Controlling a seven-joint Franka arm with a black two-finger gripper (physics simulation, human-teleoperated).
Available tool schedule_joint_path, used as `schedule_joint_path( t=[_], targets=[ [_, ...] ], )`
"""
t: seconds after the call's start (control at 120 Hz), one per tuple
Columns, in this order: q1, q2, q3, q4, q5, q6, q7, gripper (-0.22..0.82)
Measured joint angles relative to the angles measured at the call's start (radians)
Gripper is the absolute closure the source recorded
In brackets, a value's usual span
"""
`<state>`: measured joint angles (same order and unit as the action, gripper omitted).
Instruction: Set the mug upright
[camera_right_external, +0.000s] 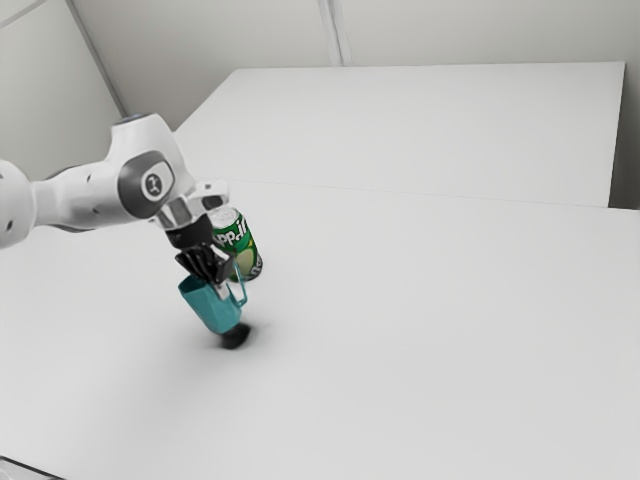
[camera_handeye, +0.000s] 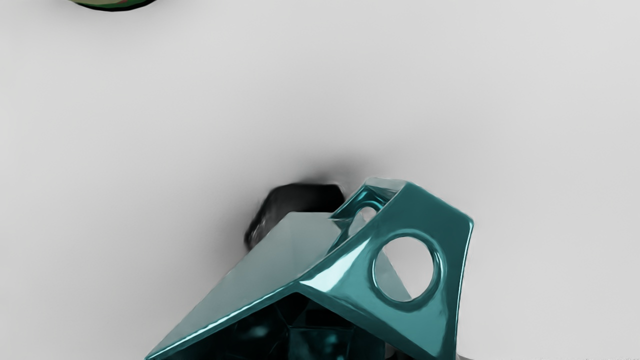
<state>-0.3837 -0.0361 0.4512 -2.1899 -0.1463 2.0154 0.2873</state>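
In the exterior view the black gripper (camera_right_external: 218, 280) is at the upper part of the teal mug (camera_right_external: 210, 308). The mug tilts, its mouth toward the exterior view's upper left and its handle on the exterior view's right side. In the wrist view the faceted mug (camera_handeye: 430, 215) is close to the camera, showing its dark inside and a handle with a round hole. A black shape (camera_right_external: 235, 337) meets the mug's lower end; whether it is part of the mug I cannot tell. Whether the gripper holds the mug is unclear.
A green soda can (camera_right_external: 238, 245) stands just behind the gripper and mug; the can's lower edge (camera_handeye: 115, 6) appears in the wrist view too. The white table (camera_right_external: 420, 330) extends to the exterior view's right.
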Motion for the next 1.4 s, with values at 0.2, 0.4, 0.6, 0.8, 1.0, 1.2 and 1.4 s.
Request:
schedule_joint_path(
  t=[0.2, 0.4, 0.6, 0.8, 1.0, 1.2, 1.4],
  targets=[
    [0.035, 0.016, 0.001, 0.012, 0.062, -0.026, -0.038, 0.79],
    [0.050, 0.055, 0.002, 0.014, 0.100, -0.036, -0.068, 0.79],
    [0.018, 0.107, 0.000, 0.013, 0.119, -0.034, -0.096, 0.79],
    [0.007, 0.113, 0.000, 0.011, 0.149, -0.032, -0.124, 0.69],
    [0.011, 0.098, 0.000, 0.011, 0.166, -0.036, -0.142, 0.29],
    [-0.003, 0.024, 0.000, 0.025, 0.189, -0.042, -0.155, 0.11],
    [-0.003, -0.008, 0.001, 0.137, 0.213, -0.088, -0.164, 0.04]
  ],
)
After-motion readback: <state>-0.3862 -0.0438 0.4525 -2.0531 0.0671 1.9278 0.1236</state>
